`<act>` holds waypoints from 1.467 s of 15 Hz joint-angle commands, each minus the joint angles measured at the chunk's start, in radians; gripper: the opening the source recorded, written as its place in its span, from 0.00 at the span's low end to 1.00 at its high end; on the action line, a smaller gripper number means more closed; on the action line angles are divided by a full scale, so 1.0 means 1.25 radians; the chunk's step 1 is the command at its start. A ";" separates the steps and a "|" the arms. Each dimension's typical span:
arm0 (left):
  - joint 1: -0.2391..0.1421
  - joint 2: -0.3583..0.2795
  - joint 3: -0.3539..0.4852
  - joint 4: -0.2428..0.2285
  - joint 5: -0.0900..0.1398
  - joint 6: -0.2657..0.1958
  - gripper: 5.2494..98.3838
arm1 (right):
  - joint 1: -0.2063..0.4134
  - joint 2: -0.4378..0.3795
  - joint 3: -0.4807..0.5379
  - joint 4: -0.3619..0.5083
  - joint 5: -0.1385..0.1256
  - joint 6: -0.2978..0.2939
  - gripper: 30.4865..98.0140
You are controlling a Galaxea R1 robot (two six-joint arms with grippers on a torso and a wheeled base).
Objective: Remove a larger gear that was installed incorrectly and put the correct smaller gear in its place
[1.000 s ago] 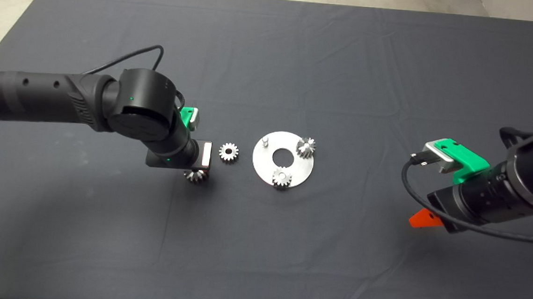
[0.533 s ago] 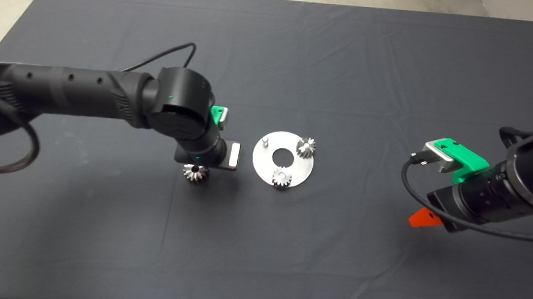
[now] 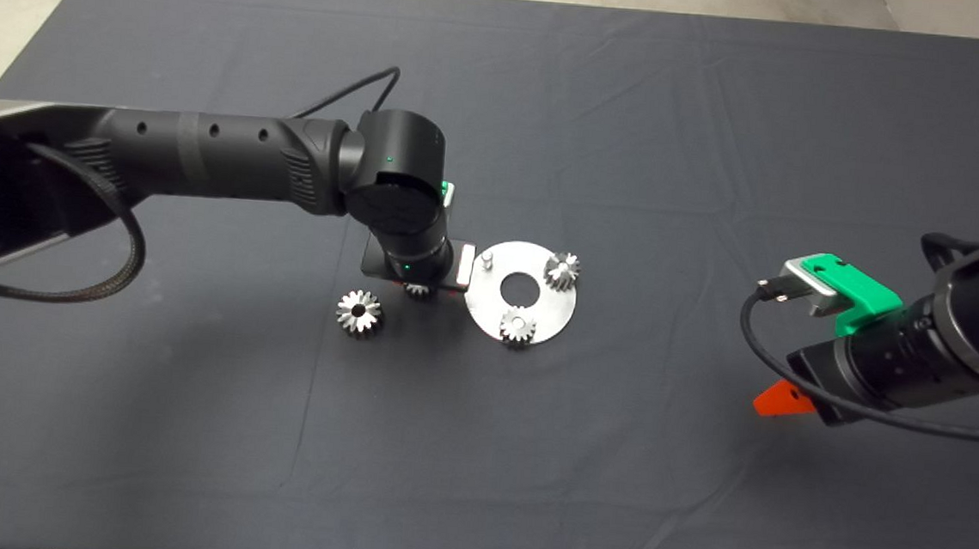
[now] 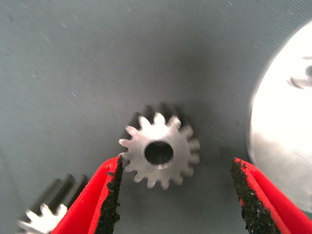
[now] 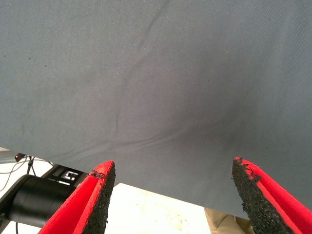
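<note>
Dark grey mat (image 3: 529, 449) covers the counter, creased in places, pale floor at the far edge. Round metal plate (image 3: 521, 292) with a centre hole sits mid-mat; two small gears stand on it, one at the far right rim (image 3: 561, 270), one at the near rim (image 3: 518, 325), and a bare pin (image 3: 485, 261) at the left.

Left pincer (image 4: 175, 195) hangs over the smaller gear (image 4: 160, 151), which lies flat on the mat just beside the plate's left edge. Its fingers (image 4: 105, 197) are spread wide on either side of the gear, one pad close to the teeth; contact cannot be told.

Larger gear (image 3: 358, 312) rests on the mat, on the near side of the arm, apart from the plate.

Right pincer (image 5: 170, 200) waits at the right edge above bare mat, fingers apart, holding nothing.
</note>
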 commanded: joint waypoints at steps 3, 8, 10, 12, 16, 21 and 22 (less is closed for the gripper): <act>-0.007 -0.003 -0.026 0.036 0.045 0.026 0.53 | 0.016 -0.001 0.006 0.022 -0.077 0.005 0.49; -0.007 -0.011 -0.027 0.055 0.048 0.045 0.53 | 0.014 0.001 0.007 0.022 -0.078 0.005 0.49; -0.004 -0.011 -0.025 0.055 0.048 0.045 0.53 | 0.016 -0.001 0.005 0.021 -0.080 0.005 0.49; 0.006 -0.013 -0.026 0.055 0.048 0.044 0.53 | 0.016 0.001 0.002 0.021 -0.080 0.005 0.49; 0.023 -0.034 -0.017 0.056 0.046 0.042 0.53 | 0.016 -0.001 0.001 0.021 -0.081 0.005 0.49; 0.023 -0.028 -0.023 0.056 0.045 0.042 0.53 | 0.016 0.001 0.002 0.022 -0.080 0.005 0.49; 0.023 -0.027 -0.024 0.056 0.046 0.042 0.52 | 0.016 0.001 0.002 0.022 -0.080 0.005 0.49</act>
